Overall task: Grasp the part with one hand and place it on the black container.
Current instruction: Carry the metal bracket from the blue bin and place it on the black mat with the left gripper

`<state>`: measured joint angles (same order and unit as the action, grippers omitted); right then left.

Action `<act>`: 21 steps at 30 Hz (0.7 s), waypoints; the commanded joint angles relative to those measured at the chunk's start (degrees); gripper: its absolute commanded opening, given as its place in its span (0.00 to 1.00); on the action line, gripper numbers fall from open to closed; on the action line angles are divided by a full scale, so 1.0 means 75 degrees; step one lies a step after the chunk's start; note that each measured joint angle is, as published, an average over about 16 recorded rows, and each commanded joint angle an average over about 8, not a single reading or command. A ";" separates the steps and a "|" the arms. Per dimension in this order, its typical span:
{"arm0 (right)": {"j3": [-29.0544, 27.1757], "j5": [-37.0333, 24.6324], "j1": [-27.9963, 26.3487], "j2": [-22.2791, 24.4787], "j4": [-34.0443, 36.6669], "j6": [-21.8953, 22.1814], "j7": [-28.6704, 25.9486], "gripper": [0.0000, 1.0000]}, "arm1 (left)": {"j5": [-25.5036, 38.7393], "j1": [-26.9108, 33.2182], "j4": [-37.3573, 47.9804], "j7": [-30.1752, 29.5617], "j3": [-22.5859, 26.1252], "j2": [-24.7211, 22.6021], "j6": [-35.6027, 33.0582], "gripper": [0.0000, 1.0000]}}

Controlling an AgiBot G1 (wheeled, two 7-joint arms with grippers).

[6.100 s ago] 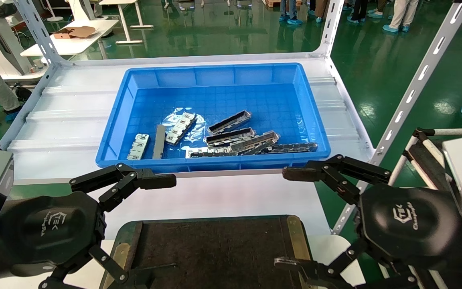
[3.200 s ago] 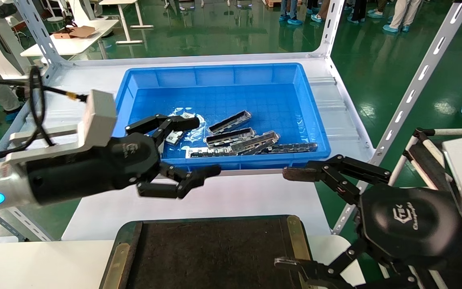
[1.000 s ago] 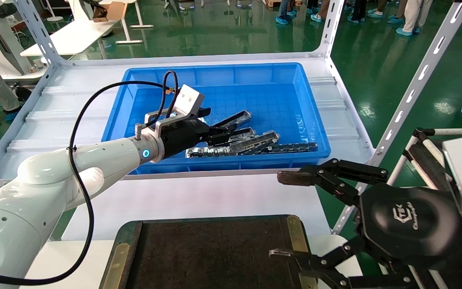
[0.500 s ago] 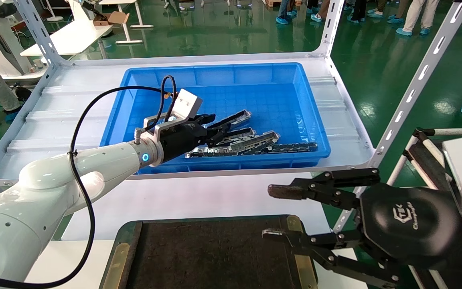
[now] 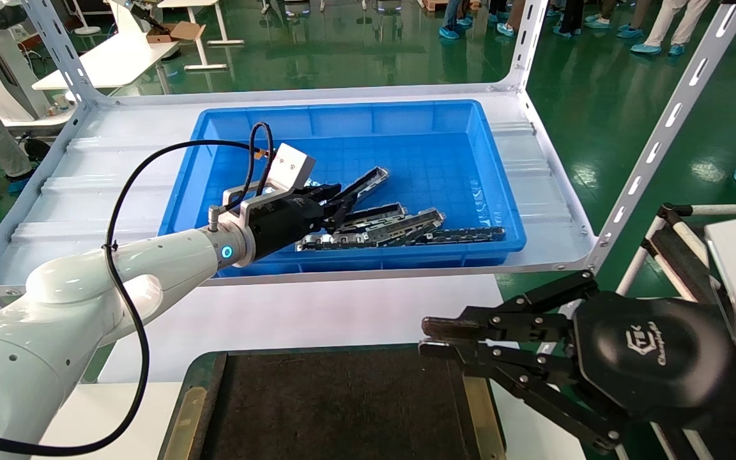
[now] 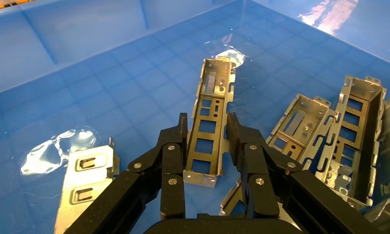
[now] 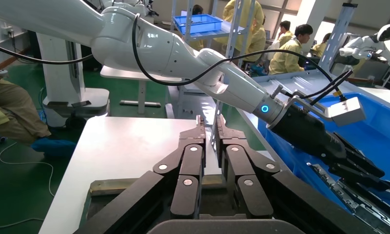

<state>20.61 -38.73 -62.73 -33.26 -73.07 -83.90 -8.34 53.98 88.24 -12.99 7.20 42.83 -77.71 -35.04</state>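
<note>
Head view: left gripper [image 5: 336, 199] inside the blue bin [image 5: 349, 115], fingers clamped on the part [image 5: 361, 183], far end tilted up above other metal pieces [image 5: 400, 228]. Right gripper [image 5: 435, 338] at the black container [image 5: 342, 402] edge, fingers nearly together, empty; white logo partly readable, "Champ…".

Left wrist view: fingertips [image 6: 181, 134] pinching the part's sides.

Right wrist view: fingers close together, holding nothing.

Silvery-grey part [image 6: 210, 122], blue bin [image 5: 496, 191], brown-black container [image 5: 342, 409], black gripper [image 6: 206, 141]
</note>
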 commanded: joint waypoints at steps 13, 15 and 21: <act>0.0002 0.0001 0.0000 0.0001 0.0000 0.0001 0.0001 0.00 | -0.0707 0.0287 0.0103 0.0482 -0.0186 0.0128 -0.0659 0.00; 0.0002 0.0001 0.0000 0.0001 0.0000 0.0001 0.0001 0.00 | -0.0811 0.0342 0.0117 0.0578 -0.0242 0.0184 -0.0934 0.00; 0.0002 0.0002 -0.0001 0.0001 0.0000 0.0001 0.0001 0.00 | -0.1047 0.0479 0.0200 0.0809 -0.0377 0.0387 -0.1859 0.00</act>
<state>20.63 -38.72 -62.73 -33.26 -73.07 -83.89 -8.33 46.23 91.66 -11.68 13.15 40.07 -74.64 -49.23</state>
